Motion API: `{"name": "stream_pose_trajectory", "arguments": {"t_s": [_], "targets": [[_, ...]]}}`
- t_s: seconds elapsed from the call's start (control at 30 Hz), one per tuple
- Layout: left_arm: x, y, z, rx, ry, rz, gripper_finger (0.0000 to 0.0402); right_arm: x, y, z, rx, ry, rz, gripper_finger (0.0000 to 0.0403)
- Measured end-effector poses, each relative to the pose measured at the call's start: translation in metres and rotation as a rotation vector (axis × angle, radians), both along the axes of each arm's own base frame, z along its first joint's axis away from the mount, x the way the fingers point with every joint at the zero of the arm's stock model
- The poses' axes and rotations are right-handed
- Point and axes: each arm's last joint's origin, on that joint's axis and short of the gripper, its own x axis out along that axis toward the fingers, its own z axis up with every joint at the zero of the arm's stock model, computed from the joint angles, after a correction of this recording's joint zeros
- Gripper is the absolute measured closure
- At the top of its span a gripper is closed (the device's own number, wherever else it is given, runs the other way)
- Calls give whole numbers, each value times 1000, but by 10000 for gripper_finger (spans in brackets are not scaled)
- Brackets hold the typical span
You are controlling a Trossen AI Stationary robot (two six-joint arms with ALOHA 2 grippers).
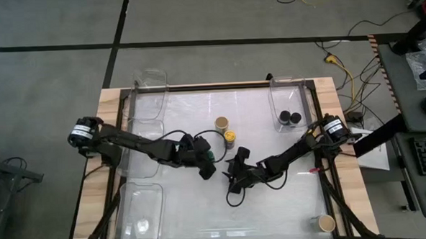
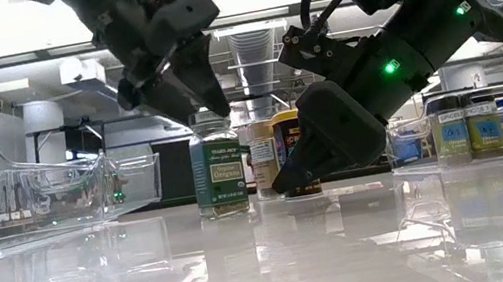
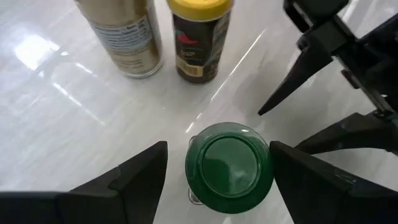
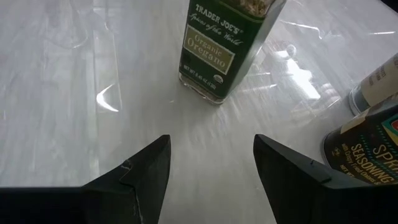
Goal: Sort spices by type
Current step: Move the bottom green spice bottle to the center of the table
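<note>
Your left tool (image 3: 214, 180) is hovering over the green-lidded oregano jar (image 3: 228, 165) standing mid-bench (image 1: 274, 203), fingers apart on either side, not gripping. Your right tool (image 4: 211, 171) is waiting just right of it, fingers apart, holding nothing.

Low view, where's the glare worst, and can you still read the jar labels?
Low view: ceiling lights wash out the top, and the glossy table mirrors them; the green oregano jar label stays partly readable. Right wrist view: a bright streak beside that jar, label sharp.
</note>
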Motion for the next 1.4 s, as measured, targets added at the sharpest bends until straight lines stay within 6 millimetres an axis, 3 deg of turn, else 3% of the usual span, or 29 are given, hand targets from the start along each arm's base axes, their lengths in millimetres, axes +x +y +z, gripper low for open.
{"name": "stream_pose_trajectory", "arguments": {"t_s": [0.23, 0.5, 0.87, 1.03, 1.27, 1.4], "targets": [[2, 10, 0, -106, 46, -34, 137, 0, 0, 0, 0, 0, 0, 184], [2, 20, -1, -77, 90, -62, 139, 0, 0, 0, 0, 0, 0, 184], [14, 24, -5, -86, 122, -69, 200, 0, 0, 0, 0, 1, 0, 184], [15, 24, -3, -94, 126, -56, 209, 0, 0, 0, 0, 2, 0, 184], [15, 25, 9, -78, 171, -74, 211, -1, 0, -1, -2, 5, 0, 184], [13, 27, 29, -39, 226, -127, 211, -2, -1, -2, -2, 10, -1, 184]]}}
